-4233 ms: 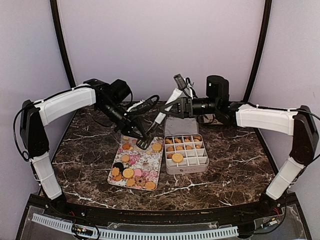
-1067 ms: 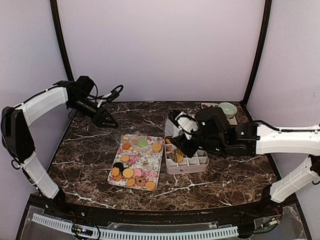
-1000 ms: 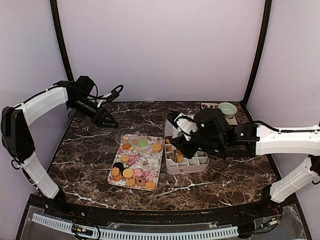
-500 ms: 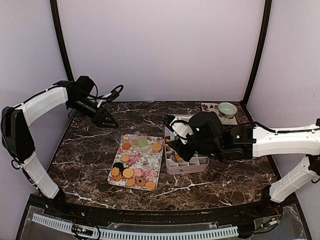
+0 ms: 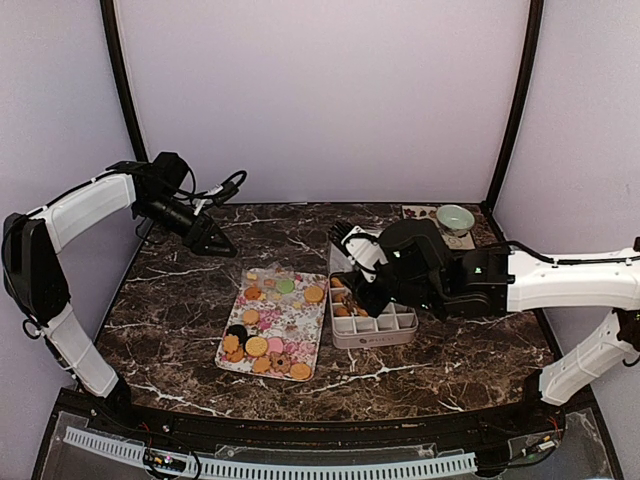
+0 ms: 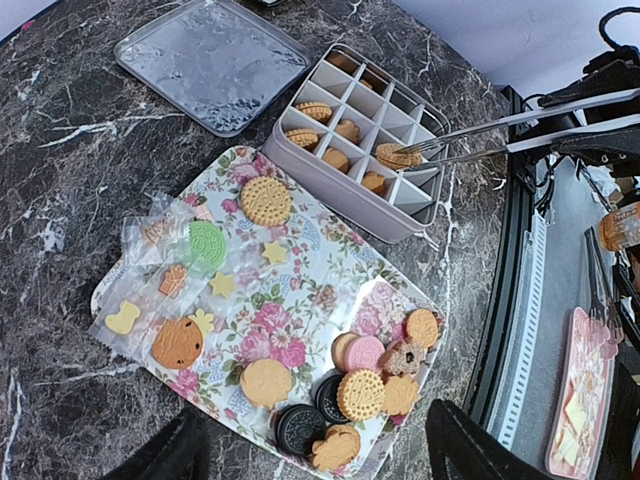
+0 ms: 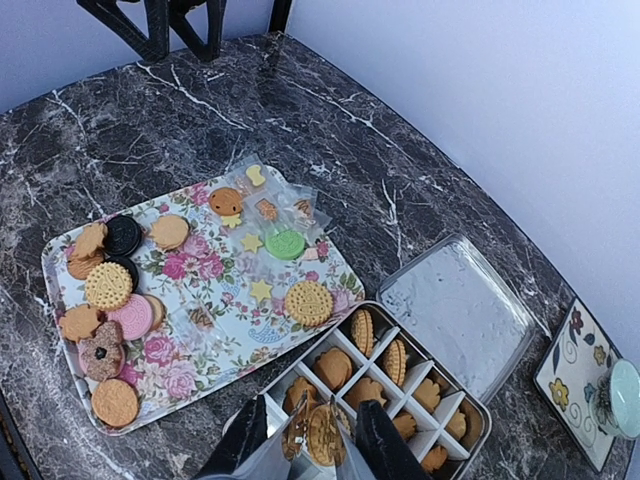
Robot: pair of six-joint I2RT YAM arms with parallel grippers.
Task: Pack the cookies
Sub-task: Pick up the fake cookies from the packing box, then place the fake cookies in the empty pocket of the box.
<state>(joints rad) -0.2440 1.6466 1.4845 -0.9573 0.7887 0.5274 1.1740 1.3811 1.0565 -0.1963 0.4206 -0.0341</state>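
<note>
Here the left tool (image 5: 215, 243), spread and empty, hangs at 10 o'clock from the floral tray (image 5: 303, 322), probably to leave room. Most cookies (image 5: 257, 346) lie on that tray. At its 3 o'clock the right tool (image 7: 308, 445) squeezes the tongs (image 6: 500, 125), which pinch one tan cookie (image 6: 398, 155) over the divided box (image 5: 374, 335), I think for a clean drop.

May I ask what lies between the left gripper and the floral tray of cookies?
Nothing; in the top external view only bare marble table separates the left gripper from the floral tray holding the cookies.
</note>
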